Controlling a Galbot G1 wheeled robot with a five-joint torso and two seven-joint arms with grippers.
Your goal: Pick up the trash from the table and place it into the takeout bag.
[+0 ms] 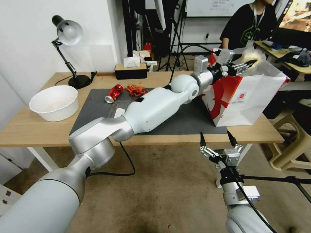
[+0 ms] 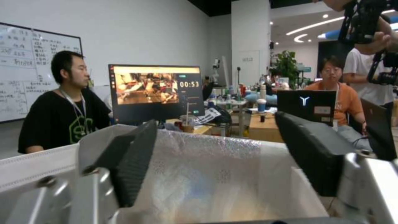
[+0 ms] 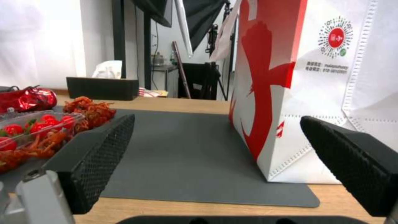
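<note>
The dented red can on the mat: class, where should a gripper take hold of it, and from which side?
Grip the dented red can across its middle, coming from above. It lies on its side on the mat, slanted, so the fingers should probably close across its round body, not its ends.

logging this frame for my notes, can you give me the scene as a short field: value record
left end effector: open, empty, over the open top of the takeout bag
right end effector: open, empty, low in front of the table's near edge
bag: upright at the right end of the grey mat
red can: lying on the mat's far left
white bowl: on the table, left of the mat
orange-red scraps: beside the can
</note>
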